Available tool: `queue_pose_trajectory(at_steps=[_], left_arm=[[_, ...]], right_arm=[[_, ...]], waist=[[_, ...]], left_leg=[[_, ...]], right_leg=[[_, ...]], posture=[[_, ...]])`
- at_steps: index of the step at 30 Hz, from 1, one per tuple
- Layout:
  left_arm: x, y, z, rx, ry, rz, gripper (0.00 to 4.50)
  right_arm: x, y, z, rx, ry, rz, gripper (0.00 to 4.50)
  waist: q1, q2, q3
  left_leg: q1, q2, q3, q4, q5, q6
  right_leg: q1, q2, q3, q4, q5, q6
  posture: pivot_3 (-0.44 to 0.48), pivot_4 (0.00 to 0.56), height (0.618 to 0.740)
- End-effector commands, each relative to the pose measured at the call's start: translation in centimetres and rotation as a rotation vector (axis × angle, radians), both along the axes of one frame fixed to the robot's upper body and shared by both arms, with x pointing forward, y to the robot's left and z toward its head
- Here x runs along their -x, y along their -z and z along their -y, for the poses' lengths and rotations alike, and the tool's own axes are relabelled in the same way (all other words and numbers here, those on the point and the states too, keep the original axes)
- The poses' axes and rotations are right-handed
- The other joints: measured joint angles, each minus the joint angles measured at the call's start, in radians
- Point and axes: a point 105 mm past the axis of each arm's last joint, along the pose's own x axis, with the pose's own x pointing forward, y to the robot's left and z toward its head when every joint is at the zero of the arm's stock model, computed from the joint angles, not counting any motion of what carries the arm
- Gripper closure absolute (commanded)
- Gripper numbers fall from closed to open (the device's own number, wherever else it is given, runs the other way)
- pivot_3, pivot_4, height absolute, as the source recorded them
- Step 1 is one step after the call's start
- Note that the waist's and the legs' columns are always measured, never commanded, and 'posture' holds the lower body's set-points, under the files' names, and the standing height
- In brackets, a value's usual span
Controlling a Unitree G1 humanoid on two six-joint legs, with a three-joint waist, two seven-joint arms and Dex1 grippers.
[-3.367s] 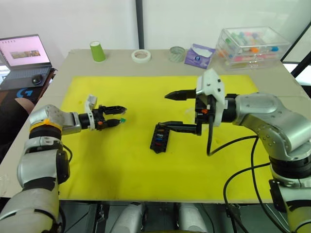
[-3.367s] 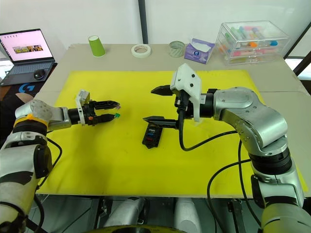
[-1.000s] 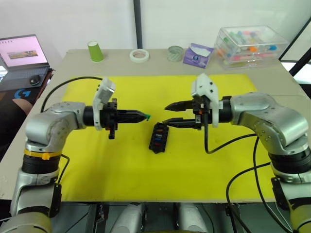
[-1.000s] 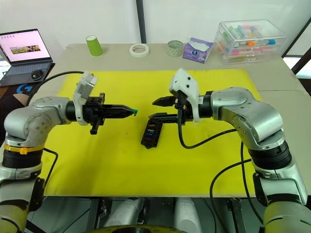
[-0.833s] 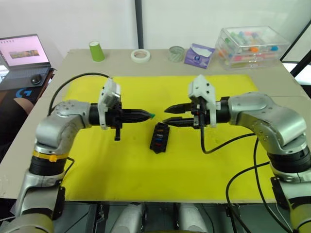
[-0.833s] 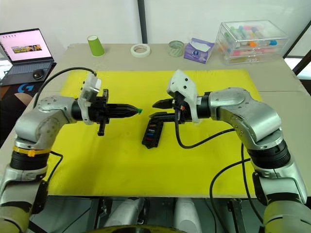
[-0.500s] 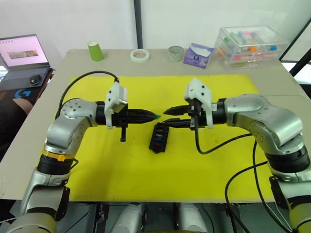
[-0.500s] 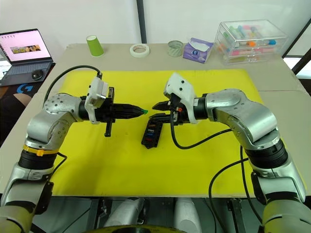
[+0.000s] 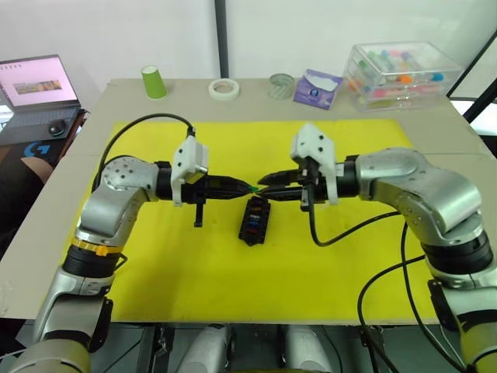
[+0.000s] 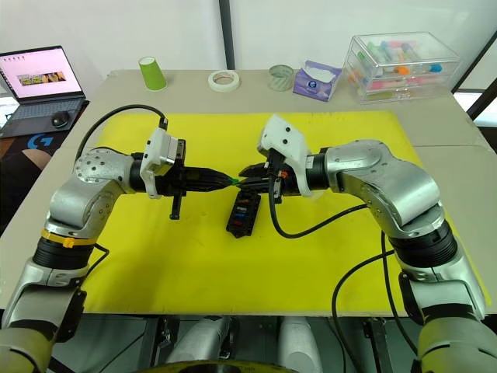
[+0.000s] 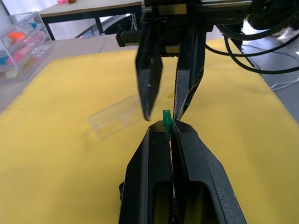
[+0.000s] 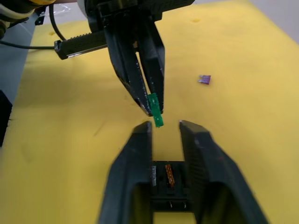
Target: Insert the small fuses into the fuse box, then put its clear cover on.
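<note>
The black fuse box (image 9: 254, 221) lies mid-mat with several coloured fuses in its slots. Just above its far end, my left gripper (image 9: 248, 187) is shut on a small green fuse (image 11: 166, 117), which sticks out past its fingertips. My right gripper (image 9: 264, 188) faces it tip to tip. Its fingers (image 12: 140, 140) stand a narrow gap apart on either side of the green fuse (image 12: 155, 112), one finger touching it. The clear cover (image 11: 114, 122) lies flat on the mat beyond the grippers. A small purplish fuse (image 12: 204, 79) lies loose on the mat.
The yellow mat (image 9: 194, 264) covers most of the table. Along the back edge stand a green cup (image 9: 155, 81), two tape rolls (image 9: 224, 88), a tissue packet (image 9: 314, 88) and a large clear storage case (image 9: 400, 74). A laptop (image 9: 39, 85) sits far left.
My left gripper has carried the green fuse rightward until it meets the right gripper. The right gripper has edged left, and its fingers have narrowed around the fuse.
</note>
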Motion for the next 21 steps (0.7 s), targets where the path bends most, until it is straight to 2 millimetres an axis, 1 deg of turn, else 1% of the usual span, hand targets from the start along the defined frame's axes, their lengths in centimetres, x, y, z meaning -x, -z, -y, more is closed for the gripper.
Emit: queue_pose_trajectory(at_steps=[1, 6, 12, 14, 15, 18, 20, 21], left_arm=[[0.7, -0.4, 0.4, 0.002, 0.028, 0.032, 4.5], [1.1, -0.5, 0.6, 0.007, 0.031, 0.037, 4.5], [1.1, -0.1, 0.4, -0.022, 0.023, 0.041, 4.5], [1.1, 0.2, 0.0, -0.043, 0.027, 0.018, 4.01], [1.1, 0.4, -0.2, -0.052, 0.023, 0.014, 3.85], [0.9, 0.3, -0.7, -0.037, -0.005, 0.007, 2.78], [0.6, 0.6, -1.3, -0.042, -0.037, 0.011, 2.1], [0.5, 0.9, -1.6, -0.049, -0.057, 0.013, 1.7]], right_arm=[[0.4, -1.1, -0.4, 0.017, -0.032, 0.079, 4.42], [0.3, -1.0, -0.2, 0.025, -0.03, 0.082, 4.42], [0.3, -1.1, -0.1, 0.027, -0.03, 0.084, 4.42], [0.2, -1.1, 0.0, 0.032, -0.027, 0.085, 4.5], [0.2, -1.2, 0.0, 0.034, -0.025, 0.087, 4.5], [-0.1, -1.3, 0.2, 0.047, -0.005, 0.097, 4.5], [-1.0, -1.2, 0.6, 0.085, 0.048, 0.12, 4.5], [-1.4, -1.2, 0.8, 0.099, 0.074, 0.129, 4.5]], waist=[[0.0, 0.0, 0.0], [0.001, 0.0, 0.0], [0.001, 0.0, 0.0], [0.001, 0.0, 0.0], [0.0, 0.0, 0.0], [0.0, 0.0, 0.0], [0.0, 0.0, 0.0], [0.0, 0.0, 0.0]], left_leg=[[0.0, 0.0, 0.0, 0.0, 0.0, 0.0], [0.0, 0.0, 0.0, 0.0, 0.0, 0.0], [0.0, 0.0, 0.0, 0.0, 0.0, 0.0], [0.0, 0.0, 0.0, 0.0, 0.0, 0.0], [0.0, 0.0, 0.0, 0.0, 0.0, 0.0], [0.0, 0.0, 0.0, 0.0, 0.0, 0.0], [0.0, 0.0, 0.0, 0.0, 0.0, 0.0], [0.0, 0.0, 0.0, 0.0, 0.0, 0.0]], right_leg=[[0.0, 0.0, 0.0, 0.0, 0.0, 0.0], [0.0, 0.0, 0.0, 0.0, 0.0, 0.0], [0.0, 0.0, 0.0, 0.0, 0.0, 0.0], [0.0, 0.0, 0.0, 0.0, 0.0, 0.0], [0.0, 0.0, 0.0, 0.0, 0.0, 0.0], [0.0, 0.0, 0.0, 0.0, 0.0, 0.0], [0.0, 0.0, 0.0, 0.0, 0.0, 0.0], [0.0, 0.0, 0.0, 0.0, 0.0, 0.0]], posture=[[0.0, 0.15, 0.74], [0.0, 0.15, 0.74], [0.0, 0.15, 0.74], [0.0, 0.15, 0.74], [0.0, 0.15, 0.74], [0.0, 0.15, 0.74], [0.0, 0.15, 0.74], [0.0, 0.15, 0.74]])
